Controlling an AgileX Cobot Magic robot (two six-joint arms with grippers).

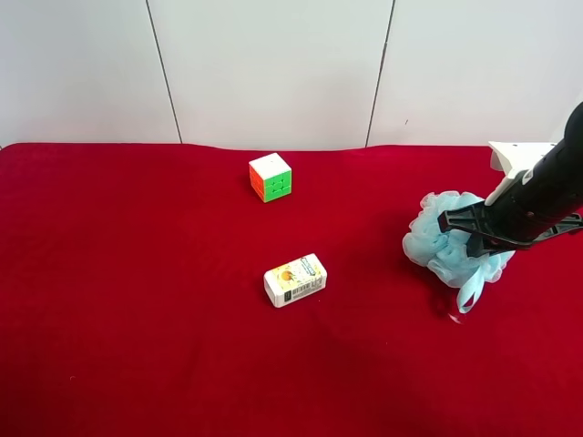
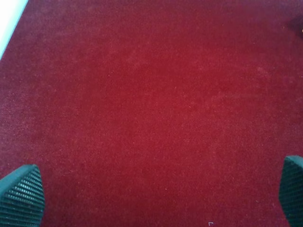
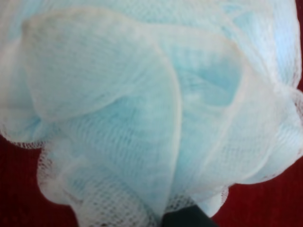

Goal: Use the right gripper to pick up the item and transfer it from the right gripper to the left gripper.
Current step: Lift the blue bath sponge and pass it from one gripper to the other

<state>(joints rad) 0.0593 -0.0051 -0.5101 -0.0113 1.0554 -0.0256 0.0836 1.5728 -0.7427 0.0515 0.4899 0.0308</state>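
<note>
Right gripper, at the right edge of the high view, clasped the pouf from its right side, seemingly ready for the handover. The pouf was roundish with no clear long axis, and its ribbon trailed nearward. Mesh filled the right wrist view. In the left wrist view, the left gripper gaped over red cloth, probably waiting.

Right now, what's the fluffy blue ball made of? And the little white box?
The blue pouf looks like soft plastic netting, matte and see-through at the edges: the right wrist view shows its fine mesh. The white box looks like printed cardboard, probably smooth, with sharp folded edges and a barcode.
</note>
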